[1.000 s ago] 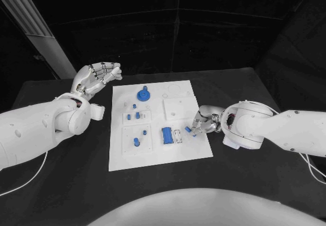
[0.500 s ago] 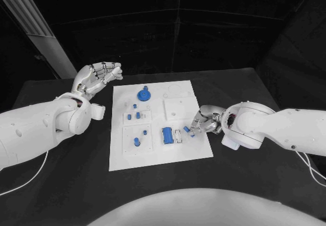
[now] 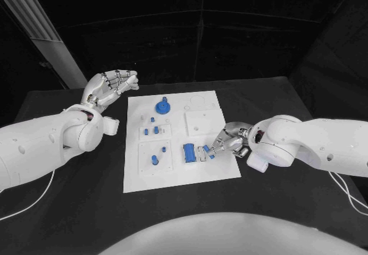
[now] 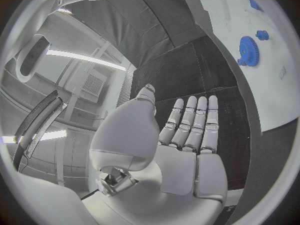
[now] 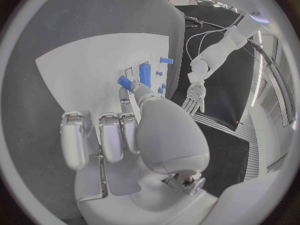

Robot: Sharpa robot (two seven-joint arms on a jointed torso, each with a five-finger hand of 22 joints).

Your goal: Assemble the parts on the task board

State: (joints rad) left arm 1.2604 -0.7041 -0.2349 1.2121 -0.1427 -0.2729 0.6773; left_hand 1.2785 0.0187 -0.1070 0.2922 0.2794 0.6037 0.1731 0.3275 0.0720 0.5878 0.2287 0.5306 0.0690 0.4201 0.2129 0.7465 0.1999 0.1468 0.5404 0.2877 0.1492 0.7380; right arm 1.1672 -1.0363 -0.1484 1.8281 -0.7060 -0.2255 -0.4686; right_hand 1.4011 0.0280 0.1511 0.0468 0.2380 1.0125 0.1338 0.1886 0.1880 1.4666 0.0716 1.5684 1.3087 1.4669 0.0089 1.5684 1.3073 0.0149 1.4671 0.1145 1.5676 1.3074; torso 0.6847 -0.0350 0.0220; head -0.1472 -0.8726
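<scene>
Right hand (image 3: 228, 142) is pinching a small blue plastic block (image 3: 207, 150) between thumb and a fingertip, its other fingers curling back toward the palm, as the right wrist view is showing. It is holding the piece low over the white rectangular task board (image 3: 201, 175), just beside the long blue rectangular bar (image 3: 189, 152) that is lying flat on the board directly ahead of the fingertips. Whether the block is already touching the board is not something the pictures are settling.

Judging by its look, the block is going to handle as a light, rigid, smooth-sided part: easy to lift, but liable to twist or slide out of a 2-point pinch if it is pressed down off-axis. Taking it by its 2 opposite flat faces near the upper end, as seems to be happening, is leaving the lower end free to enter a seat.

Left hand (image 3: 114, 82) is hovering off the far corner of the board, well away from the right hand, fingers spread and holding nothing. Nearest to it on the board is the blue toothed gear wheel (image 3: 161, 107).
</scene>
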